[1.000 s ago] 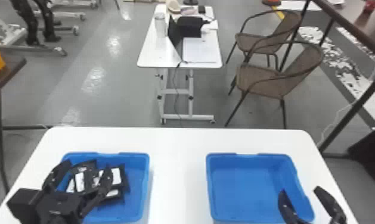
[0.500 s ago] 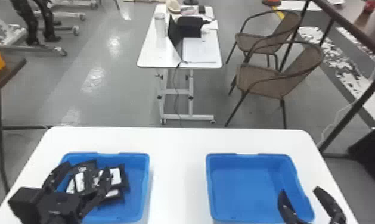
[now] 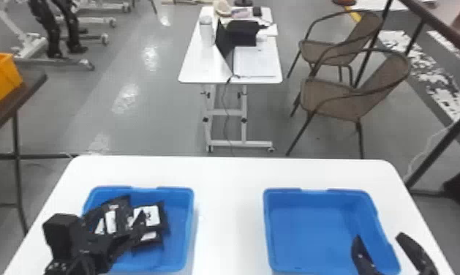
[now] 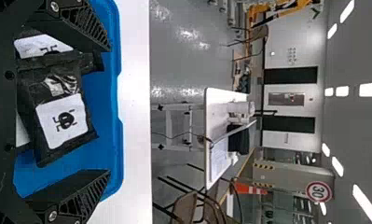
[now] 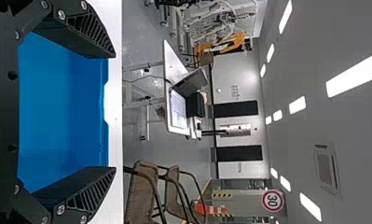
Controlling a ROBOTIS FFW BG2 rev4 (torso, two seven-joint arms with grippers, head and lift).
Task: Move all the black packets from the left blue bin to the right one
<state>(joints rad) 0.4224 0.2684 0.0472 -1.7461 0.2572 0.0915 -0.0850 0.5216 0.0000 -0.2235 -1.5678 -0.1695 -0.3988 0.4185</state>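
Currently, left tool (image 3: 124, 209) over black packets (image 3: 153, 215) — spread wide, right tool (image 3: 378, 236) at right bin's (image 3: 309, 234) edge — likewise spread

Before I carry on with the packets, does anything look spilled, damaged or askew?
Nothing stands out: the black packets lie overlapping inside the left blue bin, and the right bin sits flat on the table.

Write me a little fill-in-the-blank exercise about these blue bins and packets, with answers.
The black packets lie in the bin on the robot's ____.
Like it, the right bin is coloured ____.
Rather than shut, the left end effector is ____.

Missing words: left; blue; open
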